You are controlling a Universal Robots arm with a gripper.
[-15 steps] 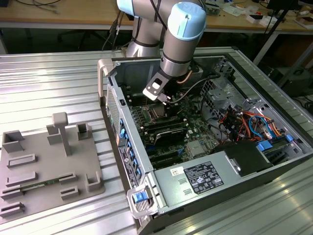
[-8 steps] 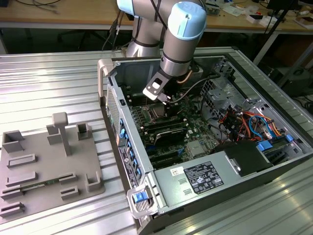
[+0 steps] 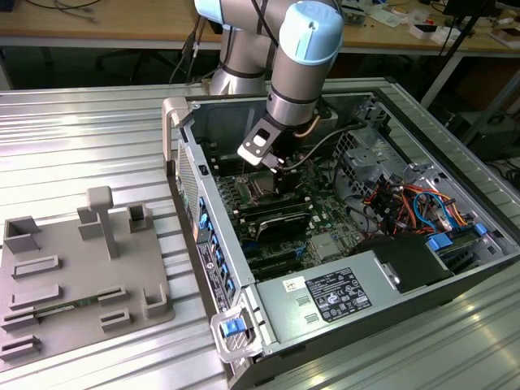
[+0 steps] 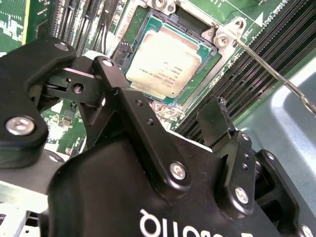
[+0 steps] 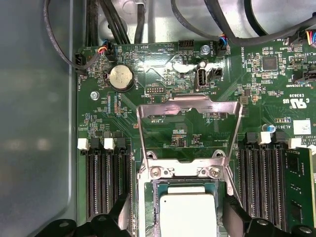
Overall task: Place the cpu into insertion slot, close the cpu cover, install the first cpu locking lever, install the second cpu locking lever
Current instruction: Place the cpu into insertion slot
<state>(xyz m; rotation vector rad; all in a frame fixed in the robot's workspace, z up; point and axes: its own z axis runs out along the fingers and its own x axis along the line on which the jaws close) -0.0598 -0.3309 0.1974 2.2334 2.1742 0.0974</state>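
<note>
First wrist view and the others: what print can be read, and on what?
Little is legible.
cpu: dark print lines, too small to read.
motherboard: white lettering, "E93839" and "US" legible, the rest too small to read.
power supply label: black print, too small to read.

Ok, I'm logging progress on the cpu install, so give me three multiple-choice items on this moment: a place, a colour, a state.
1. Where does the cpu lie?
A) in the socket
B) on the grey tray outside the case
C) on the table

2. What colour is the motherboard?
A) blue
B) green
C) red

3. How does the cpu cover stand?
A) shut over the cpu
B) swung up open
C) taken off the board

1 A: its metal top shows inside the socket in both wrist views.
2 B: the board is green throughout.
3 B: the board shows through its raised window, clear of the cpu.
</note>
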